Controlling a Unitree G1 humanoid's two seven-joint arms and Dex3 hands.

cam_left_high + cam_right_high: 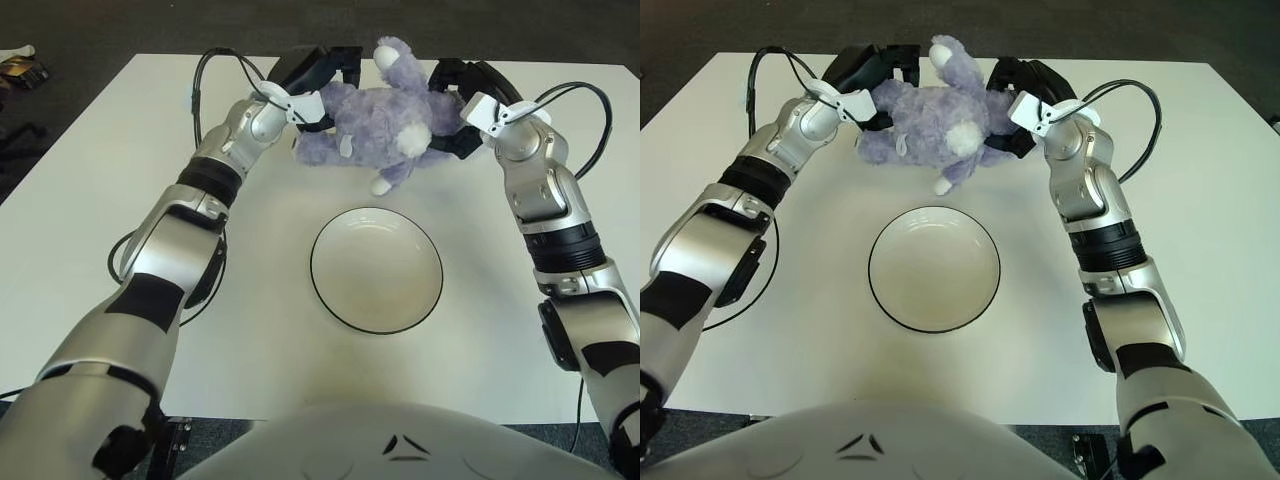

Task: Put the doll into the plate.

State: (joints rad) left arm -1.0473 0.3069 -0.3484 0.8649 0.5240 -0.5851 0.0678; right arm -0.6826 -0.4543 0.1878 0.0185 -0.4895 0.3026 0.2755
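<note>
A purple plush doll (375, 120) with white paws hangs in the air beyond the far rim of the plate, clamped from both sides. My left hand (312, 78) grips its left end and my right hand (455, 95) grips its right end. One white paw (381, 186) dangles toward the table. The white plate (376, 269) with a dark rim lies on the white table (90, 210), nearer to me than the doll, and holds nothing.
Black cables loop from both forearms, one (125, 262) lying on the table at my left. A small dark object (20, 68) lies on the floor past the table's far left corner. Dark carpet surrounds the table.
</note>
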